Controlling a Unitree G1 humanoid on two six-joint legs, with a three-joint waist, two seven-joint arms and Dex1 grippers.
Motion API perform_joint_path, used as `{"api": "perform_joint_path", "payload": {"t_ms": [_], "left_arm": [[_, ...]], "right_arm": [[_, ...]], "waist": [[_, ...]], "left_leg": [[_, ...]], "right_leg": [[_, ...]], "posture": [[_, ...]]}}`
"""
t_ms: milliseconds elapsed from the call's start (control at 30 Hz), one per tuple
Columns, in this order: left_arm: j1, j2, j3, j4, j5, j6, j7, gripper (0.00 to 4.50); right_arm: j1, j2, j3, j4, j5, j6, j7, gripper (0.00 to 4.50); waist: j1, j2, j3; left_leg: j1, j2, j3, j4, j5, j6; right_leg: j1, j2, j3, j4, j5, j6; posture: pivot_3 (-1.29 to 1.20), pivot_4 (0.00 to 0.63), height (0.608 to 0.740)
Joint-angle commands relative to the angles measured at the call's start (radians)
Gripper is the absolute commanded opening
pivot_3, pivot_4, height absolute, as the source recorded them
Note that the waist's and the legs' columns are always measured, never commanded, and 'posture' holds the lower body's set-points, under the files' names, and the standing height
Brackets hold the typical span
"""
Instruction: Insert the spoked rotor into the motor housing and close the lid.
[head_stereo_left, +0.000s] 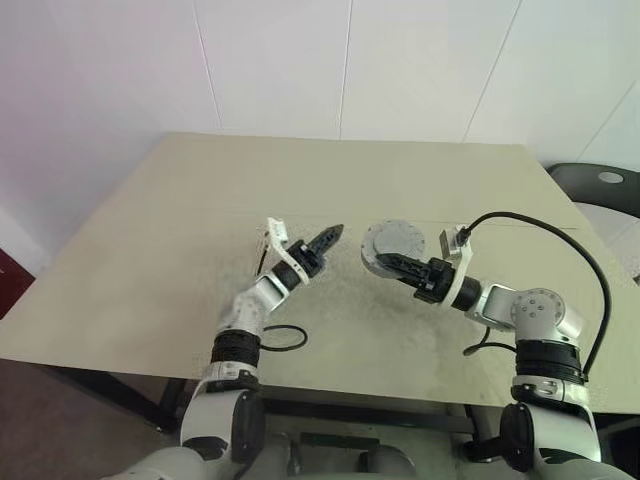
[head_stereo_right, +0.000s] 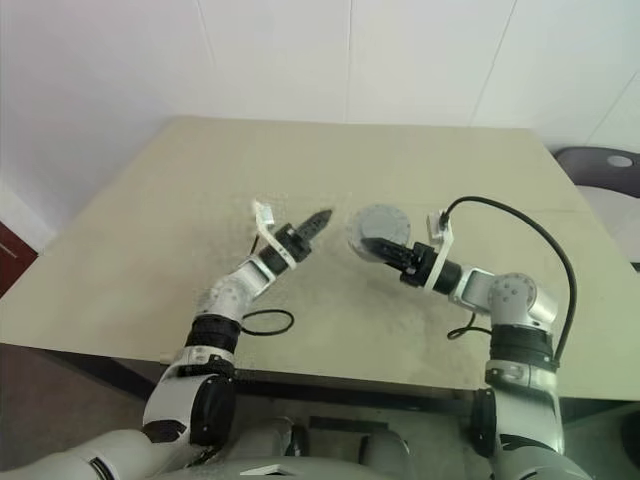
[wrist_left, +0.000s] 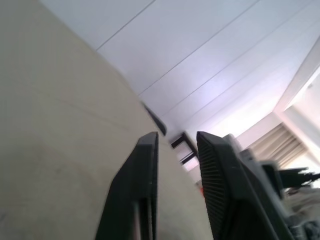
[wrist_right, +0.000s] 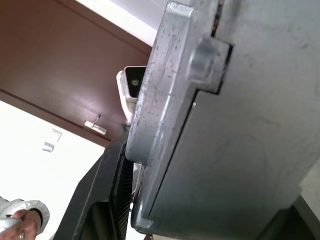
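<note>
I'm seeing my right hand (head_stereo_left: 385, 259) gripping the grey housing (head_stereo_left: 394, 243) above the counter (head_stereo_left: 150, 250). My left hand (wrist_left: 175, 165) is hovering empty beside it, fingers apart.

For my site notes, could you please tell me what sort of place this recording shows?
Probably an indoor lab or office test room: a plain beige table against white panelled walls, a dark chair at its far right corner, and a brown wooden door in the right wrist view.
</note>
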Motion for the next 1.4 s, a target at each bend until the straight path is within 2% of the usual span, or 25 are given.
{"api": "perform_joint_path", "payload": {"t_ms": [33,233,533,767,1233,1267,1333,1400], "left_arm": [[0.026,-0.008,0.002,-0.098,-0.089,0.088,0.008,2.73],[0.060,-0.014,-0.032,-0.127,-0.119,0.185,0.026,4.49],[0.047,-0.005,-0.047,-0.107,-0.141,0.317,0.036,4.49],[0.033,-0.019,-0.049,-0.086,-0.162,0.331,0.002,4.49],[-0.047,-0.009,-0.083,0.114,-0.082,0.307,0.016,4.49],[-0.050,-0.007,-0.082,0.124,-0.079,0.306,0.018,4.10],[-0.053,-0.007,-0.076,0.130,-0.083,0.303,0.017,3.64],[-0.055,-0.008,-0.073,0.118,-0.092,0.305,0.015,3.00]], "right_arm": [[-0.031,0.014,-0.005,-0.033,0.041,-0.031,0.011,2.17],[-0.030,0.018,0.011,-0.026,0.037,-0.047,0.015,2.17],[-0.024,0.028,0.025,-0.057,0.050,-0.046,0.014,2.17],[-0.002,0.037,0.053,-0.084,0.051,-0.041,0.017,2.17],[0.002,0.038,0.065,-0.100,0.049,-0.055,0.002,2.17],[0.003,0.039,0.064,-0.099,0.049,-0.056,-0.001,2.17],[0.005,0.039,0.064,-0.100,0.050,-0.059,-0.004,2.17],[0.007,0.041,0.066,-0.102,0.050,-0.063,-0.008,2.17]], "waist": [[-0.001,0.000,0.000],[0.002,0.000,0.000],[0.000,0.000,0.000],[0.000,0.000,0.000],[0.001,0.000,0.000],[0.001,0.000,0.000],[0.000,0.000,0.000],[-0.001,0.000,0.000]], "left_leg": [[0.000,0.000,0.000,0.000,0.000,0.000],[0.001,0.000,0.000,0.001,0.000,-0.001],[0.001,0.000,0.000,0.000,0.000,-0.001],[0.001,0.000,0.000,0.000,-0.001,-0.002],[0.001,0.000,0.000,0.000,-0.001,-0.003],[0.001,0.000,0.000,0.000,-0.001,-0.003],[0.001,0.000,0.000,0.000,-0.001,-0.003],[0.001,0.000,0.000,-0.001,-0.001,-0.003]], "right_leg": [[0.000,0.000,0.000,0.000,0.000,0.000],[0.001,0.000,0.000,0.001,0.000,0.000],[0.001,0.000,0.000,0.000,0.000,-0.001],[0.001,0.000,0.001,0.000,0.000,-0.001],[0.000,0.000,0.001,0.000,0.000,-0.001],[0.000,0.000,0.001,0.000,0.000,-0.001],[0.000,0.000,0.001,0.000,0.000,-0.001],[0.000,0.000,0.001,0.000,0.000,-0.001]], "posture": [[0.00,0.000,0.740],[0.00,0.000,0.740],[0.00,0.000,0.740],[0.00,0.000,0.740],[0.00,0.000,0.740],[0.00,0.000,0.740],[0.00,0.000,0.740],[0.00,0.000,0.740]]}}
